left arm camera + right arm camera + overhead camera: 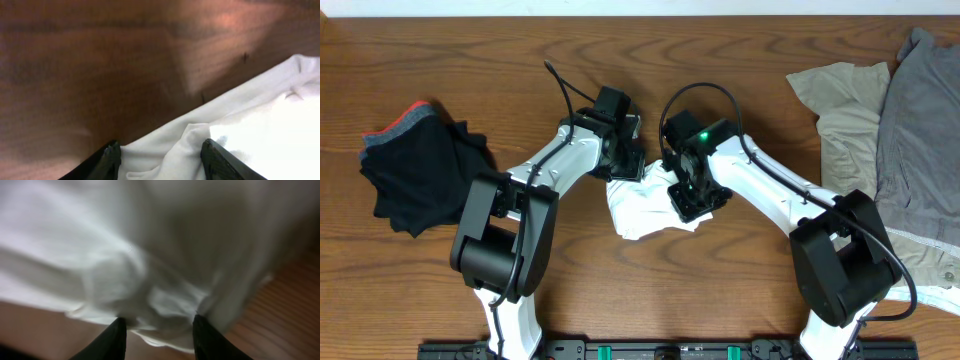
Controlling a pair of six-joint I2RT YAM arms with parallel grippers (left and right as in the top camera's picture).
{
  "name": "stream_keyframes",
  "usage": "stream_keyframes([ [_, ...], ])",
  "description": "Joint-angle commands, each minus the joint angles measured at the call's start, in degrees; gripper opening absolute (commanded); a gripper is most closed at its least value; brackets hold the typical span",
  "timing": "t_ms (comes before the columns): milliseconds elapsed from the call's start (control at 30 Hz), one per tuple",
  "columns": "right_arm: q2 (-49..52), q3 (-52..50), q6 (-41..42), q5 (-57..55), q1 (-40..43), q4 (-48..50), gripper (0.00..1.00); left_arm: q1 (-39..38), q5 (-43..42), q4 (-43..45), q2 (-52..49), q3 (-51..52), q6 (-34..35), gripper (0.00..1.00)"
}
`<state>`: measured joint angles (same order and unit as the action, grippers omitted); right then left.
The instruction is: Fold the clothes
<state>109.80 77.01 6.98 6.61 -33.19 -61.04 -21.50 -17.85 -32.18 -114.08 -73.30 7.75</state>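
A white T-shirt lies bunched up in the middle of the wooden table; its print is hidden. My left gripper is at its upper left edge. In the left wrist view its fingers are apart with a fold of the white cloth between them. My right gripper is over the shirt's right side. In the right wrist view its fingers are apart, with rumpled white cloth just in front of and between the tips.
A black garment pile with a red-edged grey piece lies at the left. A beige garment and a grey one lie at the right edge. Bare wood shows beyond the shirt.
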Motion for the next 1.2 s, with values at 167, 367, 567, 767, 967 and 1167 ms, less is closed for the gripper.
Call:
stream_keyframes([
  [167, 0.5, -3.7, -0.4, -10.1, 4.7, 3.6, 0.41, -0.3, 5.7, -7.3, -3.1, 1.1, 0.5, 0.47],
  [367, 0.5, -4.0, -3.0, -14.1, 7.5, 8.4, 0.41, -0.3, 5.7, -13.9, -3.1, 1.1, 3.6, 0.19],
  [567, 0.5, -3.8, -3.8, -15.4, 10.4, 11.6, 0.43, -0.3, 5.7, -17.7, -2.7, 1.1, 7.1, 0.06],
  [767, 0.1, -1.6, -7.2, -11.4, 12.0, 10.2, 0.47, -0.3, 5.7, -16.4, 3.6, 1.0, 7.2, 0.07],
  [967, -3.9, -0.5, -9.5, -7.8, 10.4, 9.6, 0.49, -0.3, 5.2, -9.7, 13.1, 1.0, 7.2, 0.6],
  [1167, -11.6, -0.5, -9.5, -7.6, 8.2, 9.9, 0.53, -0.3, -3.1, -4.2, 14.1, 1.1, 1.7, 0.77],
])
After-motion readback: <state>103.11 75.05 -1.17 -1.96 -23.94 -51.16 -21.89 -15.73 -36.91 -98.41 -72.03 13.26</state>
